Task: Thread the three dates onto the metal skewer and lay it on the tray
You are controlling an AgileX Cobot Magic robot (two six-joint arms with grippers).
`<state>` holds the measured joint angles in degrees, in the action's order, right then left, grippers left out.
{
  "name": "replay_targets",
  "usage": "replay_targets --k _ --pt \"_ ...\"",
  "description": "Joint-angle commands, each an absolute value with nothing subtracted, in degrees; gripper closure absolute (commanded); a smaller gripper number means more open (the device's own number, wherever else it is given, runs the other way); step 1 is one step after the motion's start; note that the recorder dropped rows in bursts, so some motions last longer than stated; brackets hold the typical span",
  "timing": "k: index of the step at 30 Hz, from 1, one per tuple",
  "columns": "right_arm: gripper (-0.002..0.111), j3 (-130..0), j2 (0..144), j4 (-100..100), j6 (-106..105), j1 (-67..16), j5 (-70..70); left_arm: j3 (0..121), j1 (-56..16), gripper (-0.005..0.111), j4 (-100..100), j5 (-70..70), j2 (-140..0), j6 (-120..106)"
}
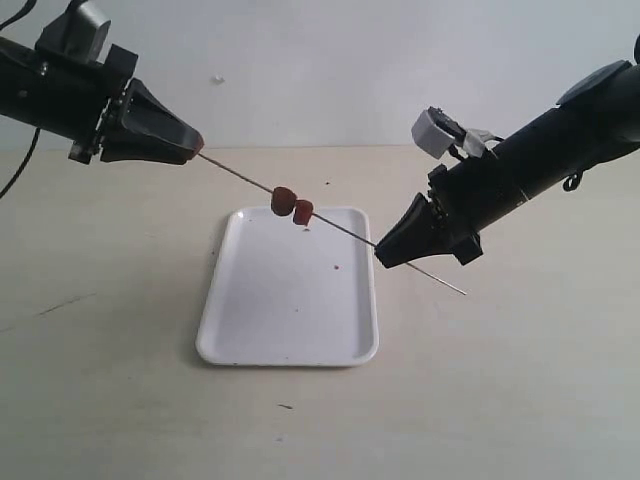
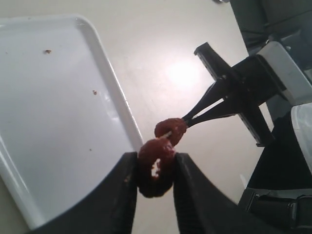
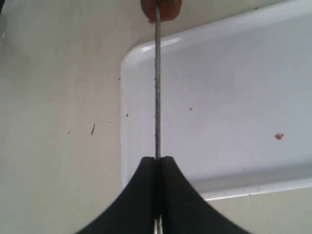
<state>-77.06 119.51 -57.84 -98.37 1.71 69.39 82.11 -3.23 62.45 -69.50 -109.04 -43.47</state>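
Observation:
The metal skewer hangs slanted above the white tray. Two dark red dates sit threaded side by side near its middle. My right gripper is shut on the skewer's lower part; a short end pokes out behind it. In the right wrist view the rod runs out from the shut right gripper to a date. My left gripper is at the skewer's upper end. Its fingers are opening around the third date, with another date just beyond.
The tray lies on a tan table and carries a few small crumbs. A dark speck lies on the table in front of it. A white wall stands behind.

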Motion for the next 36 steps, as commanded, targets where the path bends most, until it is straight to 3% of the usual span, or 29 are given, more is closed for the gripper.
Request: replay_targets --k 1,12,36 --pt "0.108 -77.6 119.0 -58.8 -98.9 1.6 70.0 82.6 -3.3 0.08 60.6 -68.3 -108.7 -43.9" --pt "0.108 -77.6 119.0 -59.3 -98.9 1.6 70.0 82.6 -3.3 0.08 61.0 -63.7 -108.7 -43.3" --pt "0.108 -77.6 119.0 -59.4 -98.9 1.6 70.0 82.6 -2.8 0.08 64.7 -68.4 -108.7 -44.1"
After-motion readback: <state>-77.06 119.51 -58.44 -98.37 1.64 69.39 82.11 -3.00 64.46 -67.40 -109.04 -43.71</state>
